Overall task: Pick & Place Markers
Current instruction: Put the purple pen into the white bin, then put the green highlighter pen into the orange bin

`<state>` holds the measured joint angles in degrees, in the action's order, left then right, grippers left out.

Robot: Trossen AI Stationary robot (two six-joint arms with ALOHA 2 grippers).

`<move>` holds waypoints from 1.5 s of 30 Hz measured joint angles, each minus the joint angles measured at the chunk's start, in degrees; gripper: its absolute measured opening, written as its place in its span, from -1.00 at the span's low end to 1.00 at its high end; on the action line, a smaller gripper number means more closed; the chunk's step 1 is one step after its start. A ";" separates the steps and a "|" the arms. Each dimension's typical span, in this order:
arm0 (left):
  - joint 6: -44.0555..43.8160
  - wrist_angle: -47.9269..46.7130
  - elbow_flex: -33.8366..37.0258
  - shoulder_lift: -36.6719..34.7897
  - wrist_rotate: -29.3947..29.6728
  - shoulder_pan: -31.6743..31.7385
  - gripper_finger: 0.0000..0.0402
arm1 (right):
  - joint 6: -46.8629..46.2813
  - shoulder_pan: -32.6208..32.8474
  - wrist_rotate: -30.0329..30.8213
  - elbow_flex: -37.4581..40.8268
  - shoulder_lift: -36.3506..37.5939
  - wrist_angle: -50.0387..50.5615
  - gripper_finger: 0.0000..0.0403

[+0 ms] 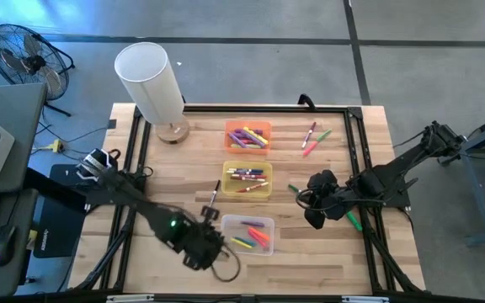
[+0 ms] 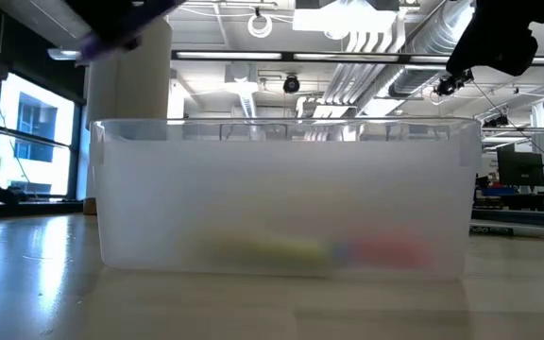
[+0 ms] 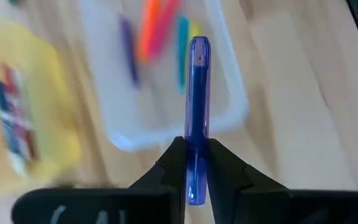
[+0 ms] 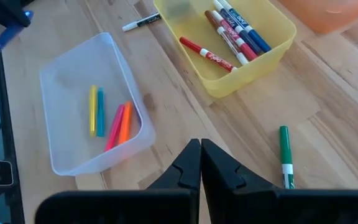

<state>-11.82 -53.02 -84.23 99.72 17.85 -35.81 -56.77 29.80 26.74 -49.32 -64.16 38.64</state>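
The left hand [image 3: 197, 163] is clamped on a blue marker [image 3: 197, 106], its two dark fingers pinching the lower part of the barrel so that the capped end sticks out ahead of them; from above, this hand [image 1: 199, 249] sits at the near edge of the desk [image 1: 327, 261], just beside the clear bin [image 4: 73, 106]. That bin holds a yellow, a blue, a pink and an orange marker lying side by side [image 4: 109, 122]. The right hand [image 4: 200, 163] has its fingers pressed together with nothing between them, and it hangs over the desk's right half, with a green marker [image 4: 284, 155] lying on the wood just beside it. The yellow bin [image 4: 263, 46] carries red and blue white-bodied markers, a black marker [image 4: 140, 23] lies on the wood near it, and the orange bin [image 1: 248, 135] farther back holds several more. A few loose markers [image 1: 313, 139] lie to the right of the orange bin.
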 joint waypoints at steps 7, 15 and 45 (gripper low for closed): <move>11.35 7.25 -0.92 0.39 -2.04 7.38 -0.84 | -1.29 0.00 -0.08 0.00 0.00 -0.43 -0.99; 16.32 15.83 -1.05 7.11 -11.48 12.30 -0.84 | -2.13 0.00 -0.86 0.00 0.00 -0.36 -0.99; 4.06 -7.80 -4.29 -2.30 -2.24 14.36 -0.93 | -1.17 -0.12 -5.10 0.00 0.00 4.64 -0.99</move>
<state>-7.75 -60.82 -88.51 97.42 15.61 -21.45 -57.95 29.68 21.64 -49.32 -64.16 43.28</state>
